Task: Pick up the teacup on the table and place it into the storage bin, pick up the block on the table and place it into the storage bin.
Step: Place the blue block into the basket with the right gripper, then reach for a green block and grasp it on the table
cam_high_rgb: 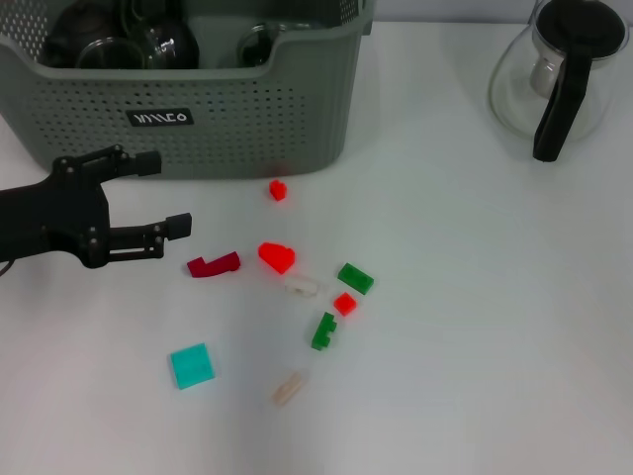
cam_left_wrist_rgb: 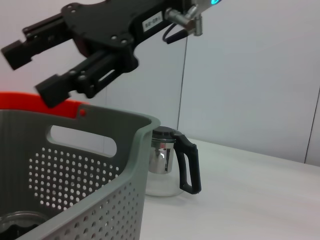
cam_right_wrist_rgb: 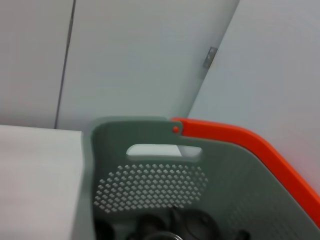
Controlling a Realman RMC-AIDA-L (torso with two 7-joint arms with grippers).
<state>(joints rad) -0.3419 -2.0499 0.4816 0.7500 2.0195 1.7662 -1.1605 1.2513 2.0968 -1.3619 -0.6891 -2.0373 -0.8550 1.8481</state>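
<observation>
The storage bin (cam_high_rgb: 247, 109) stands at the far left of the white worktop (cam_high_rgb: 475, 297), its black label facing the robot, and dark glass teaware (cam_high_rgb: 148, 40) sits inside it. The left gripper (cam_high_rgb: 168, 193) hovers just in front of the bin's labelled wall, a little to the left of the label, its two black fingers (cam_high_rgb: 148, 160) spread apart and grasping nothing. In the left wrist view the right gripper hangs above the bin's rim (cam_left_wrist_rgb: 100, 117), released. The blocks lie scattered on the worktop in front of the bin: a small red block (cam_high_rgb: 278, 189) sits closest to its front wall, a dark red block (cam_high_rgb: 214, 264) and a bright red block (cam_high_rgb: 277, 256) lie farther out, then a white piece (cam_high_rgb: 301, 286), a green block (cam_high_rgb: 355, 278), a small red cube (cam_high_rgb: 344, 303), a dark green block (cam_high_rgb: 323, 331), a teal square block (cam_high_rgb: 191, 365) and a pale beige piece (cam_high_rgb: 289, 387). A glass pot with a black handle (cam_high_rgb: 559, 74) stands well to the right of the bin. The right gripper is not in sight in the head view; its wrist camera looks down into the bin (cam_right_wrist_rgb: 150, 165) from above one end.
</observation>
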